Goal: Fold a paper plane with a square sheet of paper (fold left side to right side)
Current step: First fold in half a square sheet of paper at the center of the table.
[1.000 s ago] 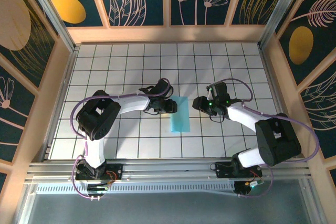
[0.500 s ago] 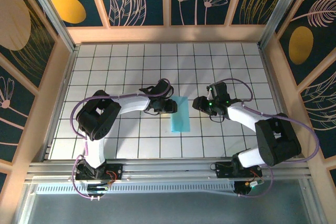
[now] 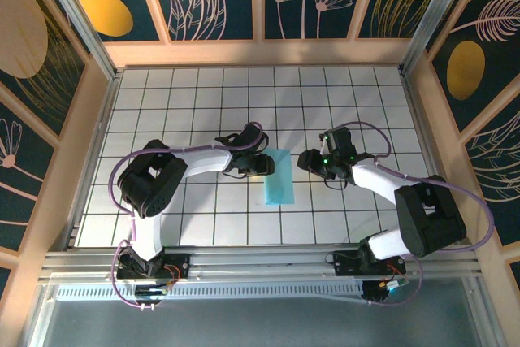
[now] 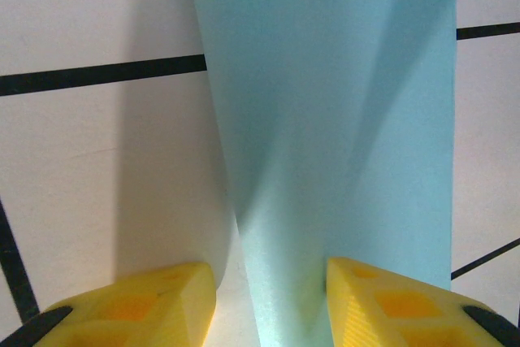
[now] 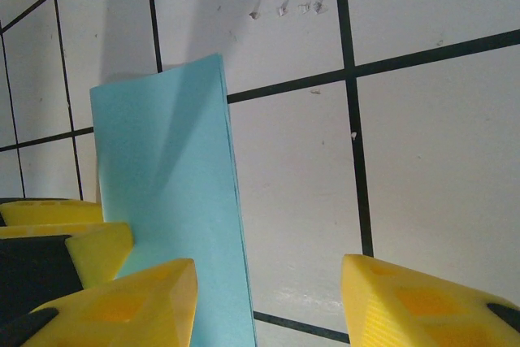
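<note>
Two arms reach in from the bottom of the top view and meet near the middle of the white gridded surface [image 3: 195, 103]. The light-blue sheet [image 3: 279, 178] lies between them as a narrow strip, slightly tilted. The left fingers [image 3: 262, 166] sit at the strip's upper left edge. The right fingers [image 3: 305, 160] hang just right of it, apart from the paper. From this height I cannot tell how wide either pair stands. Against the pictures from a second and half a second ago, nothing has visibly moved: sheet and arms are in the same places.

Left wrist view settles what the top view leaves open. Its yellow fingers [image 4: 138, 306], in the bottom corners, are partly open. The sheet [image 4: 341, 119] rises from the gap between them to the top of the frame, and its left part lifts off the surface and throws a shadow leftward.

Right wrist view shows its own fingers [image 5: 422, 298] partly open along the bottom, gripping nothing. The sheet [image 5: 171, 184] fills the left half, its lower end passing behind the left-hand finger. Its right edge shows two layers, a doubling the other views do not reveal. At the far left, the left fingers [image 5: 57, 225] meet the sheet's side.
</note>
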